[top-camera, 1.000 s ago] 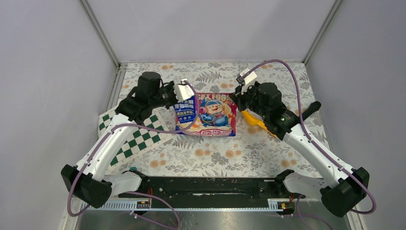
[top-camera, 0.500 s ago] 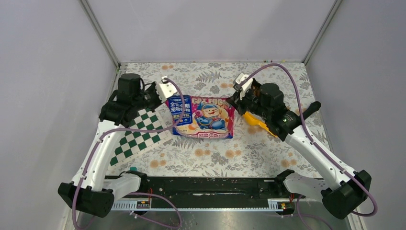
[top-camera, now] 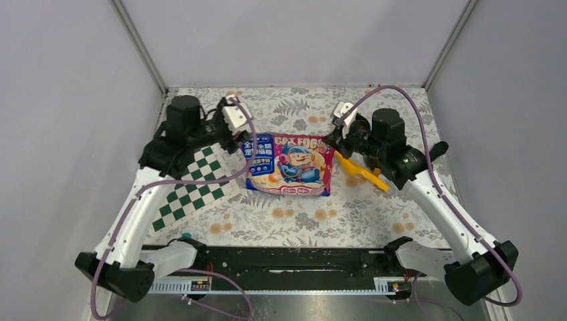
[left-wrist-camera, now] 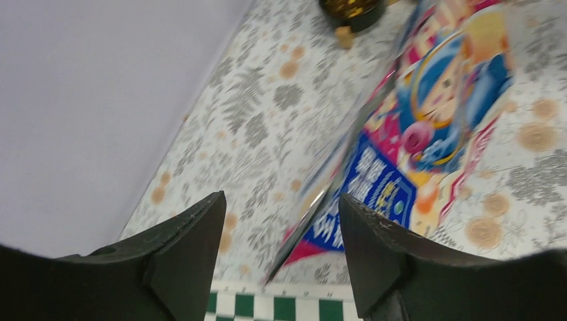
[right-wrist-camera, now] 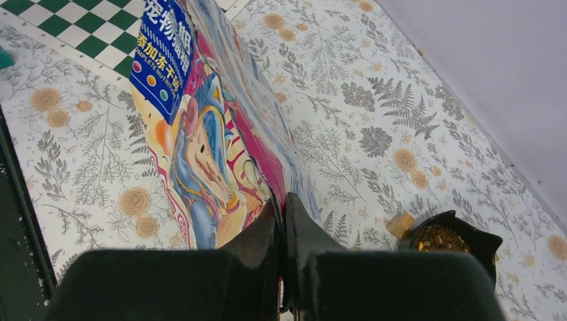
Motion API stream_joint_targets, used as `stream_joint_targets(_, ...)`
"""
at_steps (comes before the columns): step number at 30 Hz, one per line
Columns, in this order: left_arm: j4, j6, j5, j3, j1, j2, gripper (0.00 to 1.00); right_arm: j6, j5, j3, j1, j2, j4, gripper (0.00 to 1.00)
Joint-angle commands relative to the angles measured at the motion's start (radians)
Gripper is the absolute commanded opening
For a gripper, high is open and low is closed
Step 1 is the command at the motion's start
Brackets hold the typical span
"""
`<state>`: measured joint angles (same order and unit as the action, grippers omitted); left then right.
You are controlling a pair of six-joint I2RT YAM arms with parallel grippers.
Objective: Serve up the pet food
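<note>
one bag (top-camera: 291, 164), one scoop (top-camera: 361, 172), one bowl (right-wrist-camera: 444, 241), one checkered mat (top-camera: 190, 190).

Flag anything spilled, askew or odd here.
No spill shows. The bag is pinched at one corner by the right gripper alone; the left gripper is open, not holding it. A small tan lump sits beside the bowl; what it is, I cannot tell.

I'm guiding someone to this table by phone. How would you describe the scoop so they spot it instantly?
On the floral tablecloth, find the glossy cartoon-printed pet food bag held up in the middle. The scoop lies on the cloth just to the bag's right. It is the only plain yellow plastic thing there, unlike the patterned bag and the green-and-white checkered mat.
</note>
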<state>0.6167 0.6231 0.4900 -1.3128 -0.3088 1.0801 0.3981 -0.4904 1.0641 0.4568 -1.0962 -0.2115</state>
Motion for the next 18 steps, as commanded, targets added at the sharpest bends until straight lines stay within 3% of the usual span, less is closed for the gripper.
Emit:
stream_joint_targets(1,-0.095,-0.031,-0.013,-0.063,-0.121,0.091,0.65,0.024,-0.121,0.075,-0.004,-0.021,0.040,0.00)
stream_joint_targets(4,-0.141,-0.036,-0.005,-0.090,-0.208,0.159,0.66,0.024,-0.137,0.079,-0.003,-0.032,0.041,0.00)
stream_joint_targets(8,-0.169,-0.018,0.005,-0.160,-0.293,0.279,0.56,0.024,-0.142,0.072,-0.003,-0.034,0.050,0.00)
stream_joint_targets(18,-0.175,-0.009,0.051,-0.273,-0.394,0.468,0.41,-0.011,-0.131,0.026,-0.003,-0.016,0.130,0.00)
